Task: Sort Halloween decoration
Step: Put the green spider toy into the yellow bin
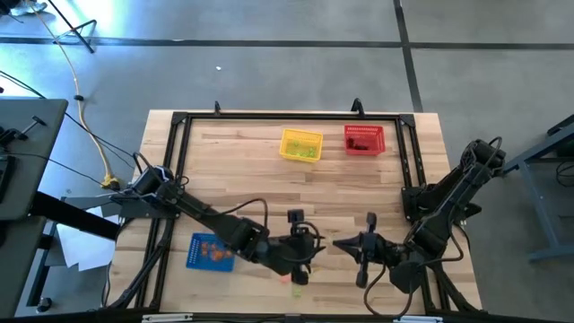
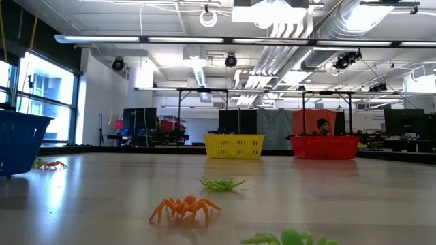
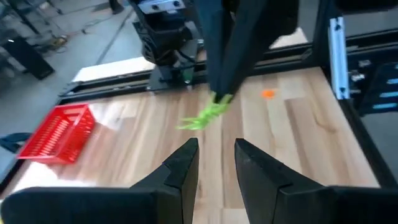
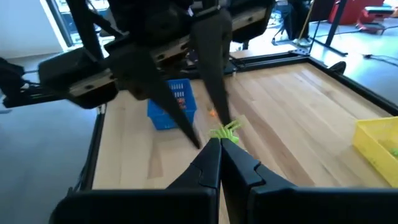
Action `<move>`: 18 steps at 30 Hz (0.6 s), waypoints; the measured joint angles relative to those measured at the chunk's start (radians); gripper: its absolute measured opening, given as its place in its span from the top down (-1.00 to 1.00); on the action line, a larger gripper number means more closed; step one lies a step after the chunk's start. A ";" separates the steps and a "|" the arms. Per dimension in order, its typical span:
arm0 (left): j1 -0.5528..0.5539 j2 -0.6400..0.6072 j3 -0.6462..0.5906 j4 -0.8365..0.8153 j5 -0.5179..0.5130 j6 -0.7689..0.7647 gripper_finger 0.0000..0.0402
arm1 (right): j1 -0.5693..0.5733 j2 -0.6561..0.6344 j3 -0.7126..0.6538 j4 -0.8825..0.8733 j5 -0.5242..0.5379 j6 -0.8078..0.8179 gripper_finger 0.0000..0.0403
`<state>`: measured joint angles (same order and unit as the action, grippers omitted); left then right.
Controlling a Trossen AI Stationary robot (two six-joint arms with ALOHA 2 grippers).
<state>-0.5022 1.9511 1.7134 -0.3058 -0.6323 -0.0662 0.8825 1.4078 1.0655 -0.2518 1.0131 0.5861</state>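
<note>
Behind orange spider point(image 2: 184, 207) and green spider point(image 2: 221, 183): yellow basket point(image 2: 234, 145), red basket point(image 2: 325, 147).

My right gripper point(image 4: 219, 144) pinches a light green spider point(image 4: 226, 132) by one end, its legs dangling above the table. An orange spider point(image 2: 184, 207) and another green spider point(image 2: 221, 183) rest flat on the wood, apart

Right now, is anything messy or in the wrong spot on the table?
Yes. Loose on the table, outside any basket, lie an orange spider, a green spider and a small orange trinket beside the blue basket. The right gripper pinches another green trinket. The baskets stand upright; nothing looks broken.
</note>
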 joint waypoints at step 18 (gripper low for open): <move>0.019 0.000 0.000 0.020 -0.004 0.058 0.55 | -0.006 0.000 0.000 -0.013 -0.062 0.044 1.00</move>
<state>-0.4831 1.9511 1.7137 -0.2862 -0.6360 -0.0079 0.8764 1.4075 1.0653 -0.2646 0.9511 0.6297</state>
